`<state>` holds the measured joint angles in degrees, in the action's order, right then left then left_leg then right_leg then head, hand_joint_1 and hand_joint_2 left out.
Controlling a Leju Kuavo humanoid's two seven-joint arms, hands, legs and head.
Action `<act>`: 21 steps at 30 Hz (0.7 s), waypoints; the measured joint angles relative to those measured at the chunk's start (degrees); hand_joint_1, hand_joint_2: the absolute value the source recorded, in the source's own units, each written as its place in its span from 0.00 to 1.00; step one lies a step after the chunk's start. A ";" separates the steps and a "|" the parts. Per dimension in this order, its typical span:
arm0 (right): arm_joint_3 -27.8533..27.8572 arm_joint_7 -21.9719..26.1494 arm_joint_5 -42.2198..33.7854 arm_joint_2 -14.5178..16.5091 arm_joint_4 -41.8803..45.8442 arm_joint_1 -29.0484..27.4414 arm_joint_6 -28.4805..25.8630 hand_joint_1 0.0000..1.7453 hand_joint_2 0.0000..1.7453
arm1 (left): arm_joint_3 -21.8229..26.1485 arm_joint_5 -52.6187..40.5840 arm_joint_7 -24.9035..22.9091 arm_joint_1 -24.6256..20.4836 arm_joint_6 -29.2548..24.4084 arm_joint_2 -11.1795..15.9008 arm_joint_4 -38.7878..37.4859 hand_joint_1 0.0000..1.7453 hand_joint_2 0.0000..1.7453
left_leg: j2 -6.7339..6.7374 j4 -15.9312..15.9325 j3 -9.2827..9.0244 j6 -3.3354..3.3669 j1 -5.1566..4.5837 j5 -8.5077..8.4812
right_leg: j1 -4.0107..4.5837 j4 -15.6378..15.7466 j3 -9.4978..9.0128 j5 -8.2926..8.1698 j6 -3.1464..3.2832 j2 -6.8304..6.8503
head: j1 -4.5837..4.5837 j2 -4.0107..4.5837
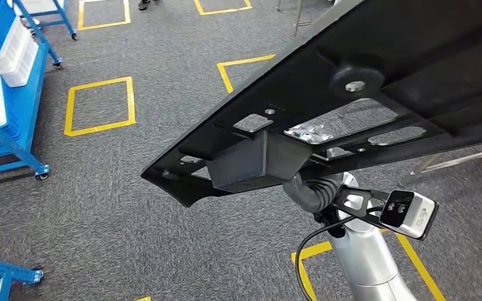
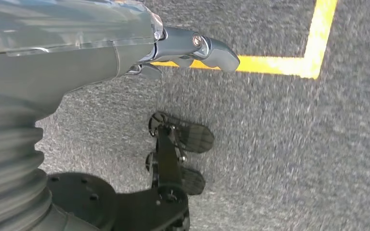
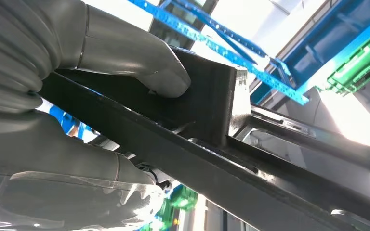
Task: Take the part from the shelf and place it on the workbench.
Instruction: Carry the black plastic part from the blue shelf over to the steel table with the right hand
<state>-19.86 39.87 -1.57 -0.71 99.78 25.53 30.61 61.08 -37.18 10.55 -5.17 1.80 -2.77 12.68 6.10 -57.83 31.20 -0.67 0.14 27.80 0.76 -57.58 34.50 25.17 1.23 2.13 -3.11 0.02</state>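
Note:
The part [image 1: 364,94] is a long, flat black panel with cut-outs, a bolt and a boxy block on its underside. It hangs tilted above the carpet and crosses the right half of the head view. My right hand [image 1: 315,190] grips it from below at the block, on top of the silver right arm. In the right wrist view the grey thumb [image 3: 139,57] presses on the block of the part [image 3: 212,159], and the other fingers wrap the panel's edge. My left hand [image 2: 125,53] hangs over the carpet with its thumb out, holding nothing.
A blue wheeled shelf [image 1: 12,141] with white bins stands at the left edge. Another blue frame [image 1: 0,273] is at the bottom left. Yellow tape squares [image 1: 99,105] mark the grey carpet. Metal legs [image 1: 452,160] show at the right.

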 joint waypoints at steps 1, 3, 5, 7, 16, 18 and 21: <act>0.09 0.01 0.02 0.01 0.27 0.18 0.01 1.00 1.00 | 0.01 0.01 -0.09 -0.05 -0.18 -0.03 0.00 0.00 1.00 | -1.02 -1.26 0.42 -0.25 0.08 0.93 | -0.21 0.35 -0.19 -0.18 0.27 -0.63 | -0.01 0.00; 0.11 -0.02 -0.09 0.09 0.57 0.57 -0.03 1.00 1.00 | 0.08 0.03 -0.45 0.02 -0.66 -0.02 0.00 0.00 1.00 | -4.10 -7.41 3.15 -0.65 0.36 4.24 | -0.52 0.73 -0.47 -0.36 0.63 -1.87 | -0.01 0.00; 0.09 -0.05 -0.89 0.21 0.68 0.69 -0.10 1.00 1.00 | 0.23 -0.02 -1.04 0.25 -1.19 0.01 0.00 0.00 1.00 | -5.42 -14.92 6.98 -0.94 0.45 6.98 | -0.57 0.62 -0.46 -0.36 0.75 -3.32 | -0.01 0.00; 0.23 -0.05 -2.47 0.43 0.94 0.65 -0.04 1.00 1.00 | 0.34 -0.24 -1.65 0.41 -1.64 0.01 0.00 0.00 1.00 | -5.67 -15.69 7.91 -1.13 0.58 5.53 | -0.62 0.39 -0.49 -0.29 0.65 -4.96 | -0.01 0.00; 0.70 -0.01 -5.51 1.06 5.77 -2.90 1.44 1.00 1.00 | 0.15 -2.84 -3.58 0.44 -2.92 0.04 0.00 0.00 1.00 | -8.40 0.00 1.23 0.78 1.05 -1.52 | -1.08 -1.90 1.08 0.84 -1.95 -8.22 | 0.00 0.00; 0.97 -0.01 -5.76 1.34 6.77 -3.36 2.31 1.00 1.00 | 0.05 -3.08 -4.20 0.56 -3.12 0.12 0.00 0.00 1.00 | -6.89 0.39 1.05 1.46 0.95 -1.65 | -1.02 -7.32 3.68 3.86 -2.28 -4.80 | 0.01 0.00; 1.47 -0.01 -5.93 1.92 7.44 -4.27 3.32 1.00 1.00 | 0.03 -3.10 -4.73 0.81 -3.41 0.32 0.00 0.00 1.00 | -4.59 0.38 1.05 1.74 0.62 -1.45 | -1.24 -16.47 8.28 7.17 -2.59 -2.65 | 0.01 0.00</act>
<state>-18.39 39.87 -7.50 1.21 107.22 21.27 33.92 61.11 -40.28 5.82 -4.35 -1.61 -2.45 12.68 1.51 -57.46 32.25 1.08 0.76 26.35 -0.48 -74.05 42.78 32.34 -1.36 -0.52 -3.11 0.02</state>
